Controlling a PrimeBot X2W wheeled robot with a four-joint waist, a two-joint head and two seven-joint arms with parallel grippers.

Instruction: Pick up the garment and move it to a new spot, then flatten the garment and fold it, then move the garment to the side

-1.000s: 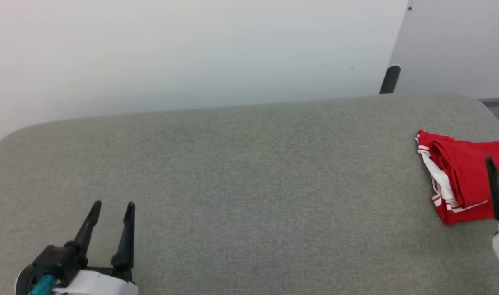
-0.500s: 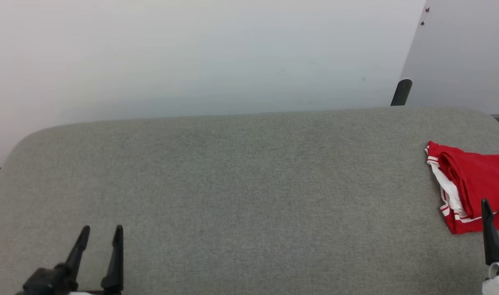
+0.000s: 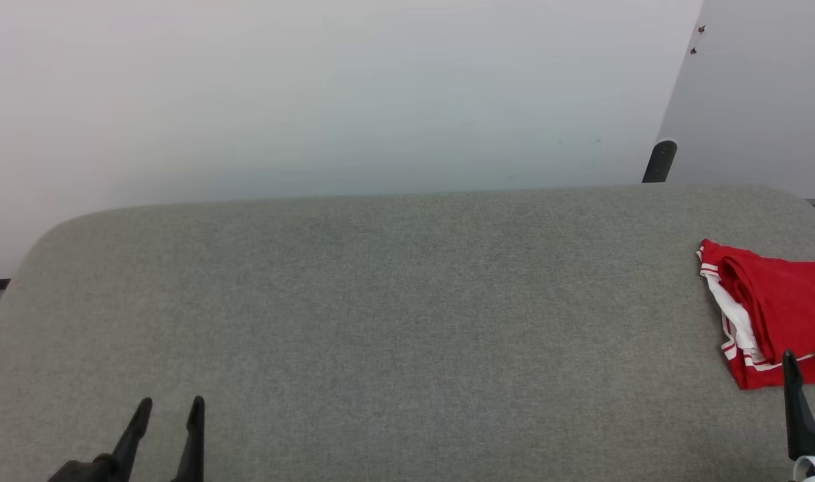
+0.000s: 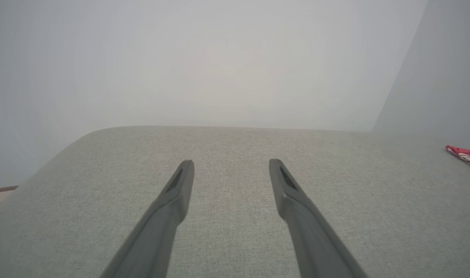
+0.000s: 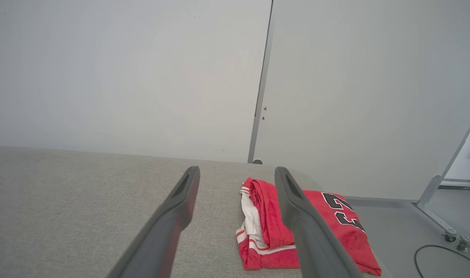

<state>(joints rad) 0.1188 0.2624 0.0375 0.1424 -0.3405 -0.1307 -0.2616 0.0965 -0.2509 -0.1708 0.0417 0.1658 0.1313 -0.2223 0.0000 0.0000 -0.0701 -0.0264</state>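
The garment (image 3: 779, 308) is a red jersey with white, striped trim, lying folded at the right end of the grey table (image 3: 394, 301). In the right wrist view the garment (image 5: 339, 226) shows a black "23" on its top face. My right gripper (image 5: 237, 172) is open just short of the garment's near edge, nothing between its fingers; one right finger (image 3: 797, 415) rises at the head view's lower right. My left gripper (image 3: 170, 404) is open over bare table at the lower left, far from the garment. The left wrist view has that gripper (image 4: 230, 164) empty and the garment (image 4: 466, 153) at its right edge.
A dark post (image 3: 658, 162) stands behind the table's far right corner, against pale wall panels. Right of the table, a metal frame on casters (image 5: 439, 216) and a cable (image 5: 443, 251) are on the floor. The garment lies close to the table's right edge.
The head camera has shifted, so the table sits lower in view. Both grippers have drawn back toward me, still open; the right finger now hides less of the garment in the head view. The garment has not moved.
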